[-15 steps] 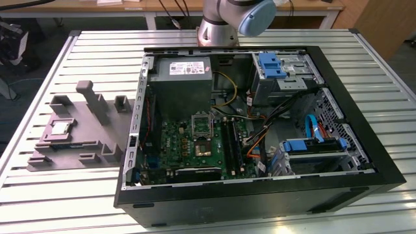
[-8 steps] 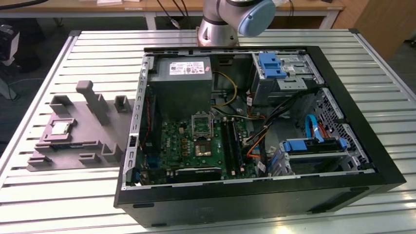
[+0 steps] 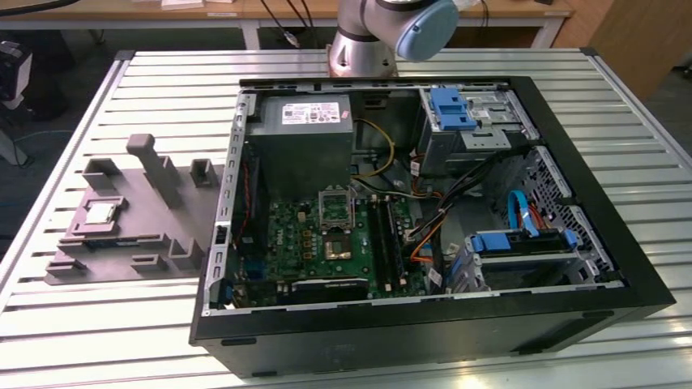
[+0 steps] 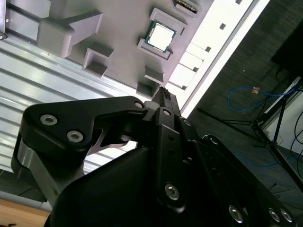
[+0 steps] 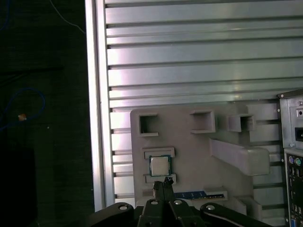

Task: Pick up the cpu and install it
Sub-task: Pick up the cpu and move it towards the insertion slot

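Observation:
The cpu (image 3: 100, 212) is a small silver square lying flat in a recess of the grey fixture (image 3: 162, 227), at the exterior view's left of the open computer case (image 3: 433, 324). Both wrist views look down on it, cpu (image 4: 161, 36) and cpu (image 5: 159, 165), with nothing touching it. My gripper (image 5: 163, 181) hovers well above the fixture, its black fingers pressed together and holding nothing. The gripper (image 4: 163, 92) points toward the fixture's edge near the cpu. Inside the case, the motherboard socket (image 3: 337, 246) sits bare with its metal frame (image 3: 334, 203) beside it.
Upright grey posts (image 3: 155, 166) rise from the fixture close to the cpu. A memory stick (image 5: 199, 194) lies in a fixture slot. The case holds a power supply (image 3: 306, 121), blue drive cages (image 3: 521, 243) and loose cables (image 3: 454, 203). The slatted metal table (image 3: 130, 324) ends near the fixture.

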Motion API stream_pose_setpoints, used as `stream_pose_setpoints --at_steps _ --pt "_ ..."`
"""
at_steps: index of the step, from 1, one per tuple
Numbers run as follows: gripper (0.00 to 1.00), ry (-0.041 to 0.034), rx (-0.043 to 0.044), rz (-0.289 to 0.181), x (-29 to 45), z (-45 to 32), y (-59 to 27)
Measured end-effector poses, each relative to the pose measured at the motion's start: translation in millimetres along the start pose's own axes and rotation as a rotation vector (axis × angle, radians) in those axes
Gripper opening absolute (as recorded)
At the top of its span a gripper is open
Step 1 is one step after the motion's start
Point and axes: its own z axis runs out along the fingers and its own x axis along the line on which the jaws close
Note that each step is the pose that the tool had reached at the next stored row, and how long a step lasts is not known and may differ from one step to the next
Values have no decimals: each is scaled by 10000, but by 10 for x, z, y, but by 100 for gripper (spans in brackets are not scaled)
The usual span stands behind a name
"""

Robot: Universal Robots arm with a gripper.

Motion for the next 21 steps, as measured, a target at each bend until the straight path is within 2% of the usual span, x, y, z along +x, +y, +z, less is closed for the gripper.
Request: stream_pose_setpoints --at_steps 6,8,11,13,14,16,17,18,21 --pt "11 0 0 0 1 0 0" --pt "23 0 0 0 1 0 0" --pt "29 -1 0 0 1 0 0" --pt "41 -1 0 0 2 0 0" --pt "41 0 0 0 2 0 0" --pt "52 0 0 0 2 0 0" --pt "52 0 0 0 2 0 0" --pt "59 -1 0 0 2 0 0" --pt "59 0 1 0 2 0 0"
